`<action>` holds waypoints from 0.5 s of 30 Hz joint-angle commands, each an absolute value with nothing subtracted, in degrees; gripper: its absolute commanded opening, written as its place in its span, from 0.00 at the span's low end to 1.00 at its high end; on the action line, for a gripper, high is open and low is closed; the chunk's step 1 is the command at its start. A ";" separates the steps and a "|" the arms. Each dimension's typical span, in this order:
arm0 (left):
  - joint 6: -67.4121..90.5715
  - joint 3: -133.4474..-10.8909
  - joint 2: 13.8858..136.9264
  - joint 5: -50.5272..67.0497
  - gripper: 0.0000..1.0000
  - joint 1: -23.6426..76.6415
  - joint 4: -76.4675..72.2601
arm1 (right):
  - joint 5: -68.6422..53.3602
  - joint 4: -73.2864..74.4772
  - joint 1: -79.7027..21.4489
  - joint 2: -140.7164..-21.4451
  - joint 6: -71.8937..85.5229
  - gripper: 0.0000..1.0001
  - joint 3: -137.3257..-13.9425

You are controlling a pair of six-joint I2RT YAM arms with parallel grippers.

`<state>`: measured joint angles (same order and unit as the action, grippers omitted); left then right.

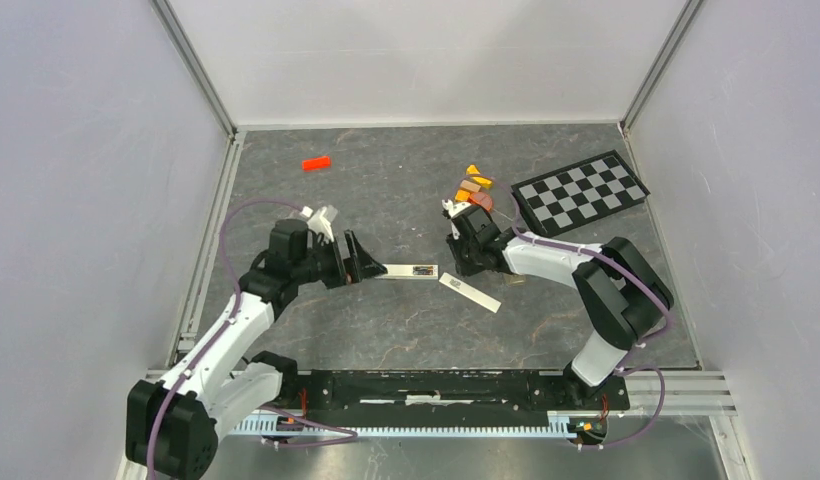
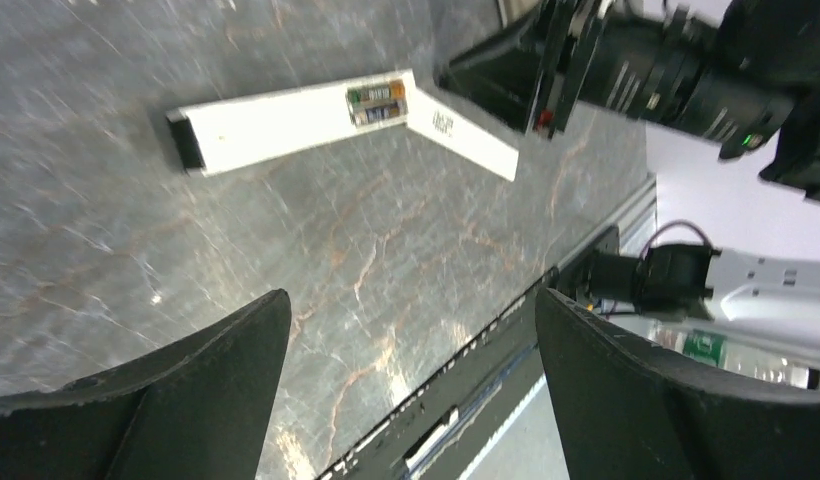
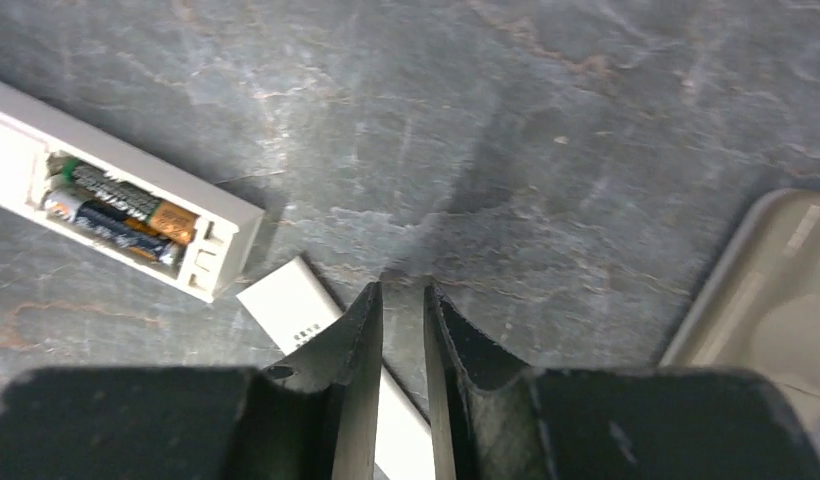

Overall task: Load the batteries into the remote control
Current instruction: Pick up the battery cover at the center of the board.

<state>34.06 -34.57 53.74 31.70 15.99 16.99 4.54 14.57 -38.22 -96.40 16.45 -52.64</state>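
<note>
Batteries (image 3: 121,210) lie side by side in the white remote control (image 2: 291,120), back up; left gripper (image 2: 411,385) gapes wide; right gripper (image 3: 401,385) is nearly closed, empty.

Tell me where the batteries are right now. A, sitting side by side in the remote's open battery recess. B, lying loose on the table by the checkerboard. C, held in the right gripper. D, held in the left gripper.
A: the right wrist view shows the batteries lying side by side in the open recess of the remote control, and neither gripper holds anything.

Checkerboard (image 1: 580,191), coloured blocks (image 1: 473,185), red block (image 1: 316,163).
</note>
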 commanded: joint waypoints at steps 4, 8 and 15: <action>41.02 -28.54 55.14 31.50 0.95 24.00 4.98 | -8.28 10.80 -38.41 -95.41 12.36 0.24 -48.31; 45.04 -27.83 58.18 24.67 0.91 30.20 2.07 | -11.15 12.25 -38.41 -91.27 9.12 0.23 -44.87; 53.08 -24.16 64.30 19.39 0.87 34.76 -9.49 | -8.18 12.25 -38.39 -86.04 13.23 0.28 -42.89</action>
<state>46.35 -25.63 61.89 24.60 33.04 -0.12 -9.91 11.14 -38.24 -88.66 10.98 -43.20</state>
